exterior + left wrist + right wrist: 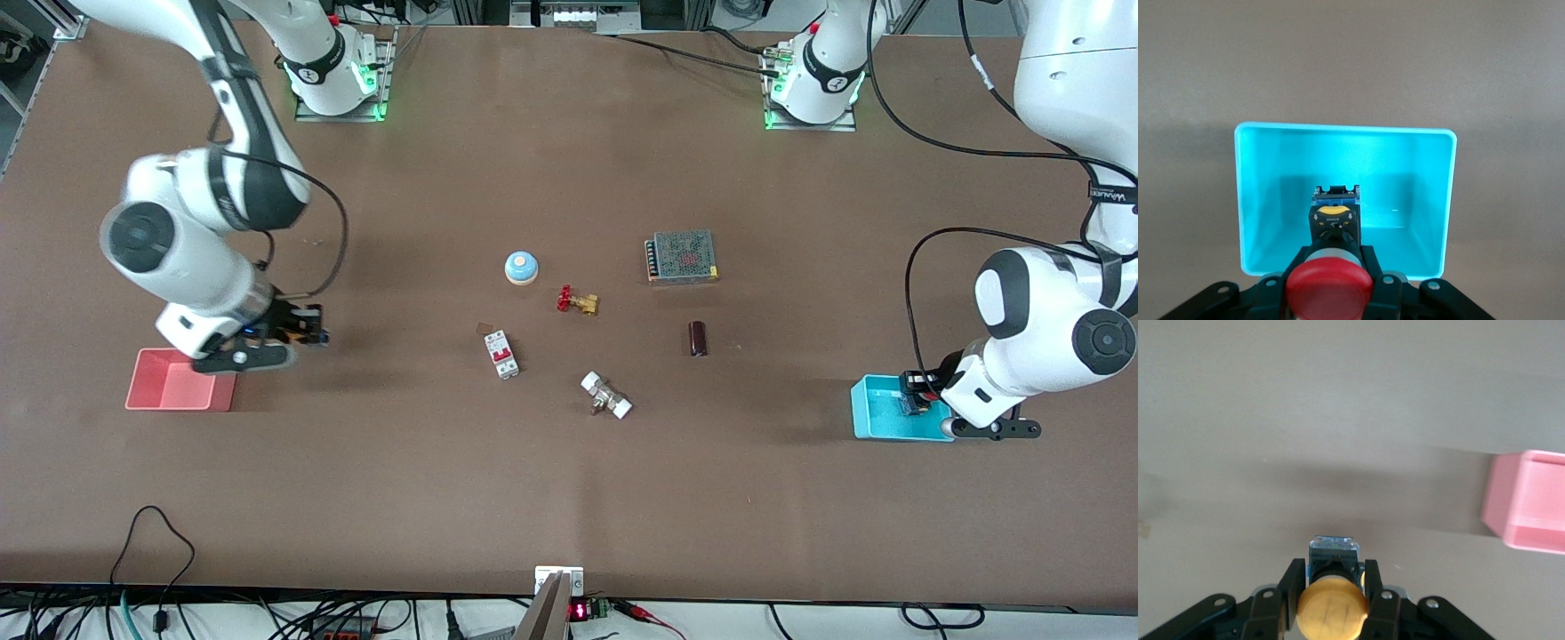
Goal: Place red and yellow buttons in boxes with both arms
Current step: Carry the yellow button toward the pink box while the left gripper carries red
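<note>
My left gripper (916, 396) is shut on the red button (1329, 290) and holds it over the cyan box (876, 413) at the left arm's end of the table. In the left wrist view the button's black body hangs above the inside of the cyan box (1338, 128), between the fingers (1373, 267). My right gripper (302, 327) is shut on the yellow button (1332, 610) and is over bare table beside the pink box (173, 387). In the right wrist view the pink box (1531, 507) shows at the picture's edge, off to one side of the gripper (1333, 577).
Mid-table lie a blue-domed round button (521, 267), a brass valve with a red handwheel (576, 300), a grey mesh-topped unit (682, 256), a dark brown cylinder (698, 338), a white breaker with red switches (501, 354) and a white fitting (606, 395).
</note>
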Controlling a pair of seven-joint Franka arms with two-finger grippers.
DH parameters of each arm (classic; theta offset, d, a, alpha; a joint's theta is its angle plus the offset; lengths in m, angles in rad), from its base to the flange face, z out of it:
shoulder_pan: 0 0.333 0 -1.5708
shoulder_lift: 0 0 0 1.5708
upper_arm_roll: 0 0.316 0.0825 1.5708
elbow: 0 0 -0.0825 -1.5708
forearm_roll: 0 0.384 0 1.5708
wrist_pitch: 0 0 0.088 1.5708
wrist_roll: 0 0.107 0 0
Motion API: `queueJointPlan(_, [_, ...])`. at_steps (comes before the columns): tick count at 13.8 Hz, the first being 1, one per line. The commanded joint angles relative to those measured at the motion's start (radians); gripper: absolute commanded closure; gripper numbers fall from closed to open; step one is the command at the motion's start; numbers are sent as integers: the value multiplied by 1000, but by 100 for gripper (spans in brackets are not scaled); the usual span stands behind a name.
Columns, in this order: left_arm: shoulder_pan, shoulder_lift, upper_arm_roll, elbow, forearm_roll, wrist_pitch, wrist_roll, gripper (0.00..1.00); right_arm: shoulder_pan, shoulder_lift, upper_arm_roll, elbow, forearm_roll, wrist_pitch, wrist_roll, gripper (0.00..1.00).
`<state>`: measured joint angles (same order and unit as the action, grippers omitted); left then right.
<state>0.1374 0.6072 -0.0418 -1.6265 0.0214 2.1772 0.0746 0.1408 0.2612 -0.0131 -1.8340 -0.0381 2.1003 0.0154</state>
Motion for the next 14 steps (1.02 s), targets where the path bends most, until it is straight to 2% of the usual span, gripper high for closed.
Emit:
queueJointPlan(1, [-2, 36, 0, 37, -35, -10, 8, 80, -90, -60, 9, 22, 7, -74, -119, 68])
queueJointPlan(7, [2, 72, 0, 37, -74, -10, 8, 80, -234, -31, 5, 51, -5, -39, -370, 68])
queueJointPlan(10, [4, 75, 2, 57, -72, -8, 11, 80, -270, 29, 1, 65, -11, 61, -397, 68])
queueJointPlan(14, [8, 88, 2, 57, -72, -7, 14, 75, -271, 122, -45, 96, -2, 139, -361, 70])
